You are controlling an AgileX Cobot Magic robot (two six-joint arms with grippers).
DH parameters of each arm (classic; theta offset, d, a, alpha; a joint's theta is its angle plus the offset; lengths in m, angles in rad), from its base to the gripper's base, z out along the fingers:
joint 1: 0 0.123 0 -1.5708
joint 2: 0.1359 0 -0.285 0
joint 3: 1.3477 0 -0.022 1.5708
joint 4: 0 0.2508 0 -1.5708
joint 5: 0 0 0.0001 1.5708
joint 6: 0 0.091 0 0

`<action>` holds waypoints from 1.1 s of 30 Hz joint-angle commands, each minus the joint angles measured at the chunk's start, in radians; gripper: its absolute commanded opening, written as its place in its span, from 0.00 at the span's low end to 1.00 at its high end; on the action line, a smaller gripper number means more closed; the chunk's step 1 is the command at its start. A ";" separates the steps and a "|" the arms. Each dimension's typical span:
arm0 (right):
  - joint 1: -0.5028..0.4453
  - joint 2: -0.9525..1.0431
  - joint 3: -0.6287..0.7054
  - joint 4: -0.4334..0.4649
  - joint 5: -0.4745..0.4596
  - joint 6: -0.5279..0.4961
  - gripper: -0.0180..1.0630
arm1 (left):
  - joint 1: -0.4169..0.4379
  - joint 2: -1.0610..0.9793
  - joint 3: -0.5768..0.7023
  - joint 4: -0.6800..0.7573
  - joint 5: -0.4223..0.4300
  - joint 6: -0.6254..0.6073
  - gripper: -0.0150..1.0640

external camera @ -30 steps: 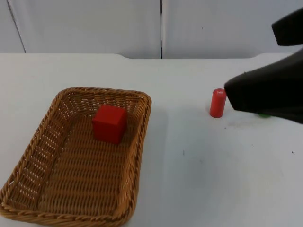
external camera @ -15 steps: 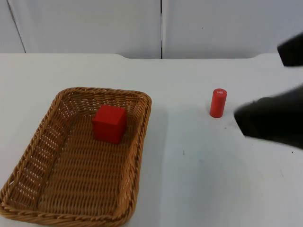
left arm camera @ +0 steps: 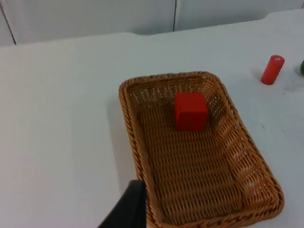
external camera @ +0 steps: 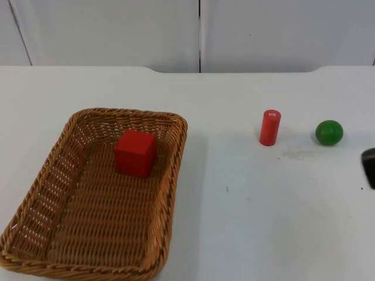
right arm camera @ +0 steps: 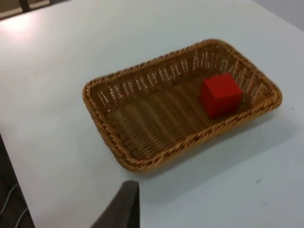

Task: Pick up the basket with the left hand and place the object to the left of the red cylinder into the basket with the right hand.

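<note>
The brown wicker basket (external camera: 176, 175) rests flat on the white table, and nothing grips it. A red cube (external camera: 135, 153) lies inside it near the far end. To the basket's right the red cylinder (external camera: 269, 127) stands upright. My left gripper (left arm camera: 129, 211) hovers above the table just off a corner of the basket (left arm camera: 132, 137), clear of the cube (left arm camera: 191, 110). My right gripper (right arm camera: 122, 206) is high above the table, well away from the basket (right arm camera: 190, 140) and the cube (right arm camera: 220, 94). A black tip of the right arm (external camera: 369, 168) reaches in at the right edge of the top view.
A green ball (external camera: 329, 133) sits on the table to the right of the cylinder. Bare white table lies between the basket and the cylinder (left arm camera: 272, 70). The grey partition wall (external camera: 199, 32) closes the table at the back.
The right arm has pulled away to the right, almost out of the top view, uncovering the green ball. Basket, cube and cylinder have not moved.
</note>
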 commanded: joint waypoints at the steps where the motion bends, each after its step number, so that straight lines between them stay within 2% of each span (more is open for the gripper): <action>1: -0.002 -0.030 0.006 -0.004 0.017 -0.005 0.99 | -0.007 -0.025 0.012 0.009 0.015 -0.044 0.99; 5: -0.002 -0.112 0.006 -0.034 0.094 -0.002 0.99 | -0.007 -0.093 0.014 0.068 0.034 -0.061 0.99; 7: -0.002 -0.120 0.006 -0.039 0.105 0.005 0.99 | -0.007 -0.111 0.014 0.085 0.034 -0.066 0.99; 11: -0.002 -0.188 0.006 -0.096 0.184 0.072 0.99 | -0.007 -0.120 0.015 0.146 0.041 -0.108 0.99; 18: -0.002 -0.299 0.006 -0.152 0.263 0.120 0.99 | -0.007 -0.120 0.034 0.256 0.072 -0.195 0.99; 23: -0.002 -0.387 0.006 -0.170 0.325 0.142 0.99 | -0.007 -0.120 0.037 0.256 0.072 -0.195 0.99; 28: -0.002 -0.499 0.006 -0.242 0.400 0.259 0.99 | -0.007 -0.120 0.036 0.252 0.072 -0.187 0.99; 33: -0.002 -0.561 0.006 -0.275 0.453 0.340 0.99 | -0.007 -0.120 0.036 0.252 0.072 -0.187 0.99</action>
